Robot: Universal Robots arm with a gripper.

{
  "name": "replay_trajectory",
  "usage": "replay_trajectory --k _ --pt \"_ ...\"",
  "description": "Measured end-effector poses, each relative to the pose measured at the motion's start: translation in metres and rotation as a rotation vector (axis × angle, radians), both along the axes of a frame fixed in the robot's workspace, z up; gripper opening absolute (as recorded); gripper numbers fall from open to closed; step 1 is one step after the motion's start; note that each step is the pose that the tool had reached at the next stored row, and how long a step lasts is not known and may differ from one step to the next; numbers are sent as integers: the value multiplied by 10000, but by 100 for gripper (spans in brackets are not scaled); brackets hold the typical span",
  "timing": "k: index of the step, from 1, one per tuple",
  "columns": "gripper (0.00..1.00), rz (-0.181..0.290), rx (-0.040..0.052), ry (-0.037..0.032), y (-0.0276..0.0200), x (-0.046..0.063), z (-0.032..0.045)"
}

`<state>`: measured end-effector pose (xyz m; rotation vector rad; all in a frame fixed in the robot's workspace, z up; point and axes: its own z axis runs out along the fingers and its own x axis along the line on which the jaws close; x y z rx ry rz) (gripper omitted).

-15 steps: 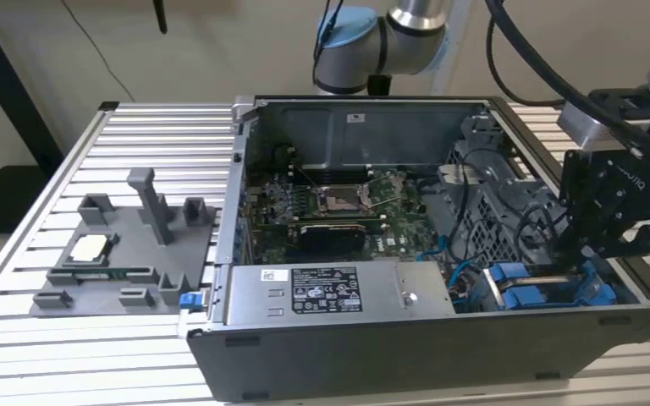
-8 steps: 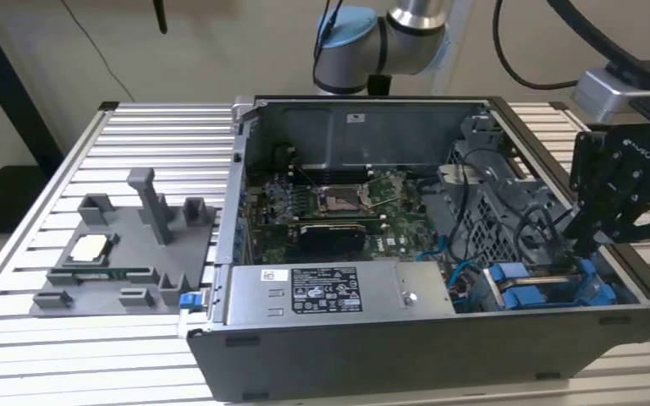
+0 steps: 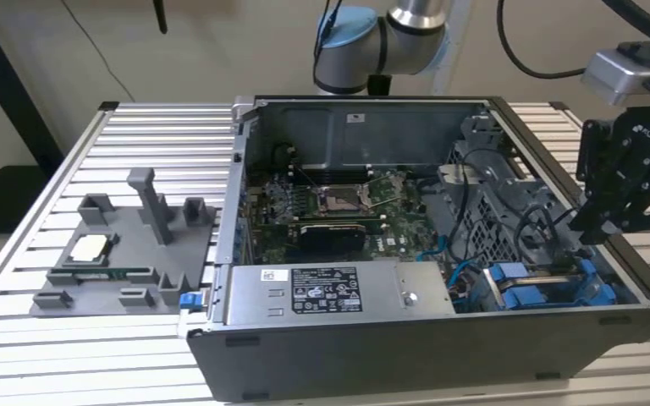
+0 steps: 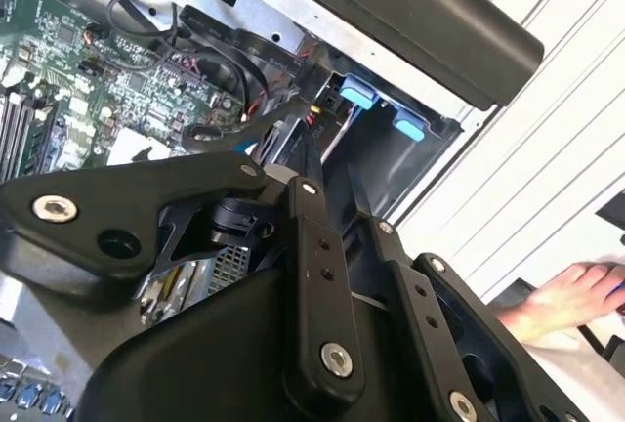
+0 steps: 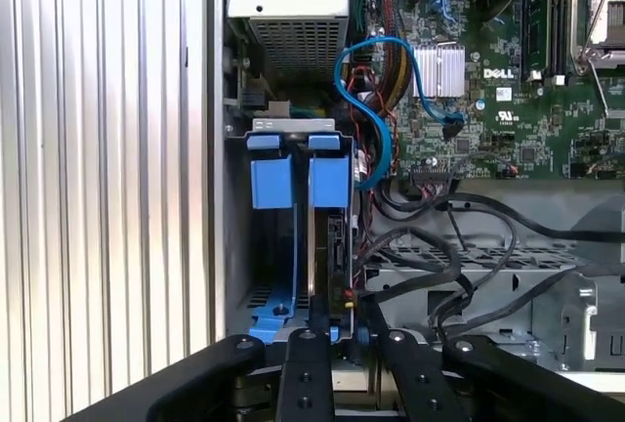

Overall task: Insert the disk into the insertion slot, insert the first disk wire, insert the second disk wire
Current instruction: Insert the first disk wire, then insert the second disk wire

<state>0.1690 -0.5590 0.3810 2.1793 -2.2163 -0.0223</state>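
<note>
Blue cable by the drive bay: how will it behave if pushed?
The blue cable holds an arch unsupported, so probably springy, not limp; pushed, it should flex and recoil. Thin, so likely light. One end seems plugged into the circuit board, so pulling may strain it.

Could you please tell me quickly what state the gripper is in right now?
Gripper: part open, not holding the disk, which stands in the insertion slot.

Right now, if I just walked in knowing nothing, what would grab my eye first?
The opened computer case on the ribbed table, its green motherboard bare in the middle. At the exterior view's right, the black gripper hangs over the blue-railed insertion slot in the case's near corner. A person's hand shows in the second wrist view.
</note>
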Motion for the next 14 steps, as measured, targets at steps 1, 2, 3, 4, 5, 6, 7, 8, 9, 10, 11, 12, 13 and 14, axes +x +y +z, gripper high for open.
replay_trajectory --k 1,2,3,4,5,6,7,8,9,10,11,12,13,14 --pt "26 0 0 0 0 0 1" --pt "26 0 -2 0 0 0 3" --pt "26 0 -3 0 0 0 4" --pt "26 0 -5 0 0 2 4" --pt "26 0 -7 -1 0 9 5" --pt "26 0 -9 -1 0 21 4" --pt "26 0 -5 0 0 34 2" --pt "26 1 -5 -1 0 49 1" --pt "26 0 -5 -1 0 63 0" --pt "26 0 -4 0 0 80 -2" --pt "26 0 -5 0 0 93 -2" --pt "26 0 -5 0 0 105 -2" --pt "26 0 -4 0 0 116 -3" --pt "26 1 -3 0 1 125 -4"
